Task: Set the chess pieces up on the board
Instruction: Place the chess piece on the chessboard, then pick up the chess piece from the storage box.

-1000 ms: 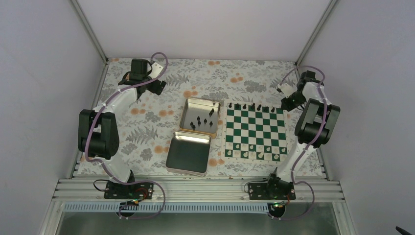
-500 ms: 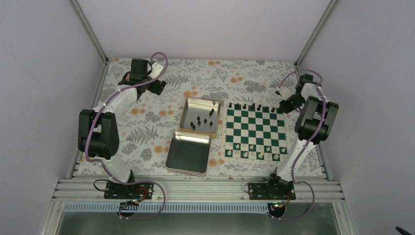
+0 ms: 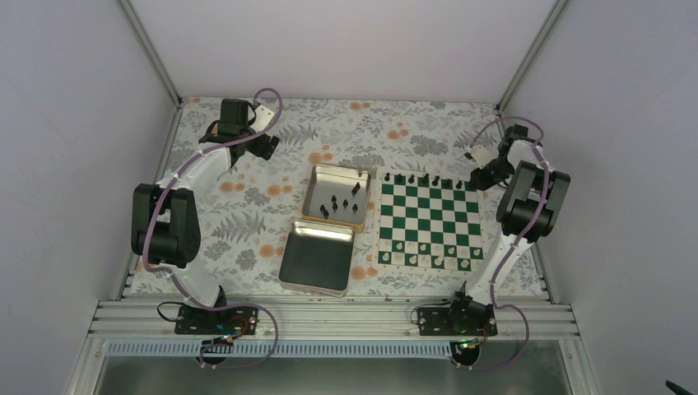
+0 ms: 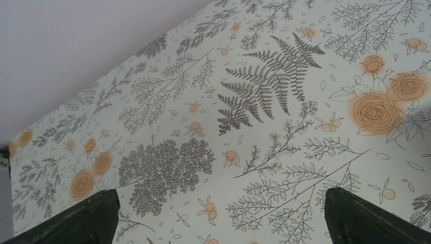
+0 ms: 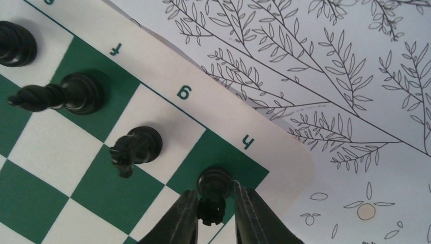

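Note:
The board [image 3: 428, 216] lies right of centre. A few black chess pieces [image 3: 412, 178] stand along its far row, and more stand in an open tin [image 3: 333, 203]. My right gripper [image 3: 481, 174] hangs over the board's far right corner. In the right wrist view its fingers [image 5: 243, 213] flank a black rook [image 5: 213, 195] standing upright on the green corner square, with a thin gap beside the right finger, so the right gripper [image 5: 216, 195] is slightly open. A knight [image 5: 134, 147] and a bishop [image 5: 66, 94] stand further along that row. My left gripper [image 4: 219, 194] is wide open and empty.
Two shiny tins sit left of the board: the far one [image 3: 317, 183] with black pieces, the near one [image 3: 317, 257] with nothing in it. White pieces [image 3: 424, 247] fill the board's near rows. The left arm [image 3: 239, 132] hovers over the floral cloth at far left.
The right wrist shifted a little at the board's far right corner, and its fingers have loosened round the rook. The left arm has not moved.

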Tool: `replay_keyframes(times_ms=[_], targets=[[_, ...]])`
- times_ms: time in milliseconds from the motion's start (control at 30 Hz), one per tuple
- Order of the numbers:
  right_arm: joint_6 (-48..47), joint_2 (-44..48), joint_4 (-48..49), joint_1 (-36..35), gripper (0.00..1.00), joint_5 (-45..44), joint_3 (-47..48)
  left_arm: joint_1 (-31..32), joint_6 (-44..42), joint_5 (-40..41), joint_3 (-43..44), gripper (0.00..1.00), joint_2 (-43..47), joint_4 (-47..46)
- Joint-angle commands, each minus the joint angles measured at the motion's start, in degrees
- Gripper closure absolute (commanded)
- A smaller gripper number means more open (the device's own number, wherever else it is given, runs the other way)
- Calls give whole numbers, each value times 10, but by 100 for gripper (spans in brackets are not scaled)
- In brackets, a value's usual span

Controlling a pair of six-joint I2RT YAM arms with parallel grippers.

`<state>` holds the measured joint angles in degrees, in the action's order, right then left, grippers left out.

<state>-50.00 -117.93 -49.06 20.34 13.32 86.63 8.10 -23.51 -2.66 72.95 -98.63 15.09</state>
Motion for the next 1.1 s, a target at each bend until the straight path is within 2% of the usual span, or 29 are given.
replay_keyframes(times_ms=[0,133,333,467,600,700,900,967,1067], targets=[[-11,-8,4,14,74,12,10,0,1,-7,8,0,-4,-5],[-11,9,3,15,62,14,9,0,1,-9,10,0,-7,-1],[-9,54,-27,6,61,22,34,0,2,-9,9,0,-1,-2],[-5,92,-61,-37,61,13,64,0,1,-9,8,0,-1,-3],[10,120,-92,-123,59,13,103,0,1,-9,6,0,0,-6],[26,121,-107,-219,58,21,141,0,1,-8,4,0,-2,-8],[42,59,-109,-388,63,64,224,0,0,-13,-2,0,-2,-13],[51,44,-78,-440,67,53,215,0,1,-12,-2,0,-2,-13],[41,32,-41,-502,64,49,184,0,3,-15,-3,0,-1,-14]])
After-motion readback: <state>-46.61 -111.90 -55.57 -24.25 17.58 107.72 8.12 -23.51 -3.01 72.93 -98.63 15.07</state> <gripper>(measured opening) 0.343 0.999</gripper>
